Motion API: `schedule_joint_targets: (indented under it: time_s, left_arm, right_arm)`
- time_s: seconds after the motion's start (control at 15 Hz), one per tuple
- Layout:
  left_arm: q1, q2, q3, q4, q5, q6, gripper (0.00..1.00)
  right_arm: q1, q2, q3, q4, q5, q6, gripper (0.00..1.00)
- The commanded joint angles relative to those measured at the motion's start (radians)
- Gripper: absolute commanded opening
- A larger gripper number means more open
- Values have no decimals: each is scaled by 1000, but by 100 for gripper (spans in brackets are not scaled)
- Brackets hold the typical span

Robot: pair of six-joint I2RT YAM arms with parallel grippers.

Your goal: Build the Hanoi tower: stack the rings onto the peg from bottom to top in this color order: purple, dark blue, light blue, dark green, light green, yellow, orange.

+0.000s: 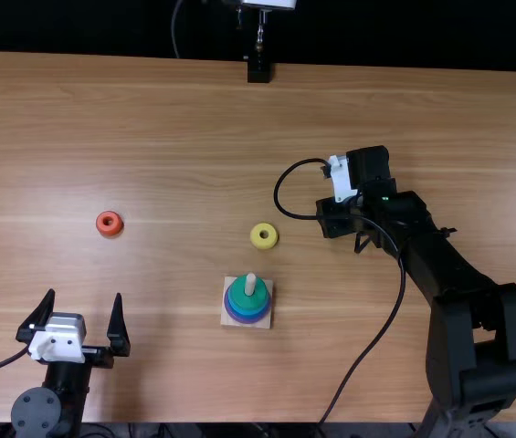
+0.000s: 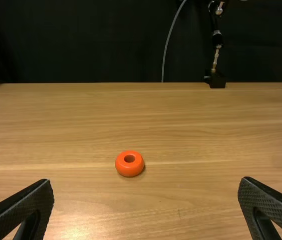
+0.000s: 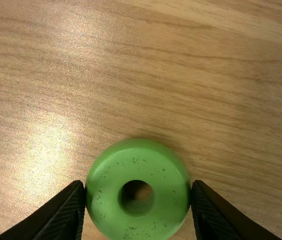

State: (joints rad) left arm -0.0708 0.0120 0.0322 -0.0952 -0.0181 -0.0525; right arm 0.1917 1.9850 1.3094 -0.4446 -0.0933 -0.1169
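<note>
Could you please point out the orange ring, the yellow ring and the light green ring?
Orange ring [image 2: 120, 165]: left wrist view, its side.
Yellow ring [image 1: 254, 237]: top view, its rim.
Light green ring [image 3: 103, 197]: right wrist view, its flat face.

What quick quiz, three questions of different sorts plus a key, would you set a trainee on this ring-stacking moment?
1. Open question: what does the right pincer have between its fingers?
2. True or false: the dark green ring is the topmost one on the peg.
3. Fill in the blank: of the two rings lying loose on the table, the ____ one is nearer the peg.

Key:
1. The light green ring.
2. True.
3. Yellow.
</note>
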Motion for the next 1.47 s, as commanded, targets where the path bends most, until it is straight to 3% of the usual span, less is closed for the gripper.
schedule_joint_targets:
  time_s: [0.0, 0.53, 1.4]
  left_arm:
    - [9, -12, -32, -4, 7, 12, 100]
    - [9, -12, -32, -4, 7, 12, 100]
    - [9, -12, -32, -4, 7, 12, 100]
  right_arm:
    - [-6, 29, 28, -20, 1, -8, 0]
    - [0, 17, 122, -214, 1, -6, 0]
    - [18, -341, 189, -447, -2, 5, 0]
